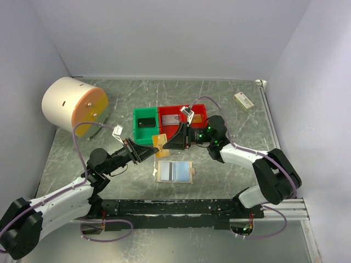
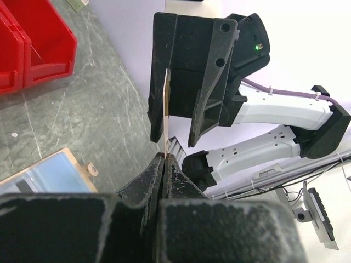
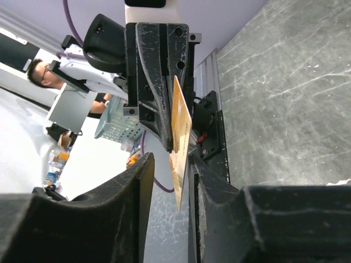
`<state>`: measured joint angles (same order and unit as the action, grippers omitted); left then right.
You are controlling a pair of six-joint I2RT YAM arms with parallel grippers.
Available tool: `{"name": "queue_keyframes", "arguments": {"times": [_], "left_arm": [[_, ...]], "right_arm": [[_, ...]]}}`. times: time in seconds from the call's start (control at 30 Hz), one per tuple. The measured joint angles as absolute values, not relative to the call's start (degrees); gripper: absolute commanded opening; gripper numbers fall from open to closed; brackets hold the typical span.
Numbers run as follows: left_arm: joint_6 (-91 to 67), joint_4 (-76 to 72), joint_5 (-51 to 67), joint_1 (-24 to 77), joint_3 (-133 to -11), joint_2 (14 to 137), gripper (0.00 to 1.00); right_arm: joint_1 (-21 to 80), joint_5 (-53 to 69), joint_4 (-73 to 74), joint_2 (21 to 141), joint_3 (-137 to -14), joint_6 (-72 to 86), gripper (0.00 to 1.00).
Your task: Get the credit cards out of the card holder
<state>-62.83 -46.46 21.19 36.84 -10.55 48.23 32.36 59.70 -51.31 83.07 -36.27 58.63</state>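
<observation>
The gold credit card [image 3: 181,129] is already out of its pocket and hangs in the air above the counter [image 1: 219,93], roughly flat, between the two arms. It is just beyond the card holder [image 1: 174,171]. The left tool [image 2: 164,161] is pinched fully shut on one end of the card, which keeps it roughly level and offers the free end to the other arm.

The right tool [image 3: 171,164] faces it head-on. Its jaws are partly open and straddle that free end. The right wrist view shows a gap between the card and one finger, while the other finger sits close beside the card, so nothing is clamped on that side yet. This looks like a handover: once both faces are gripped, the left tool could let go.

The card holder lies flat and open on the counter between the arm bases, with its pale blue-grey pockets facing up and its small tan tab at one side. I cannot tell whether any cards are left in the pockets.

Behind the handover stands a green bin [image 1: 135,120] with a dark card [image 1: 146,123] lying in it, probably one removed from the holder. The red bins [image 1: 164,109] are right beside the green one. A flat, thin card is hard to lift off the counter, which may be why it passes from tool to tool in the air.
</observation>
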Motion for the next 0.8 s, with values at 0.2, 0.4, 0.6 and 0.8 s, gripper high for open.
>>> {"name": "queue_keyframes", "arguments": {"times": [0.2,0.4,0.6,0.8], "left_arm": [[-63.81,-48.07,21.30,36.84,-10.33,48.01,0.07],[-65.04,-49.65,21.30,36.84,-8.86,47.18,0.07],[-66.00,-51.13,21.32,36.84,-8.01,47.11,0.07],[-66.06,-51.64,21.34,36.84,-7.86,47.42,0.07]], "right_arm": [[32.36,60.42,-58.39,84.82,-35.99,64.03,0.12],[32.95,61.12,-64.18,87.29,-35.22,68.79,0.09],[34.13,60.64,-63.81,87.35,-35.31,68.60,0.08],[34.22,60.62,-61.76,87.31,-35.83,67.64,0.00]]}}
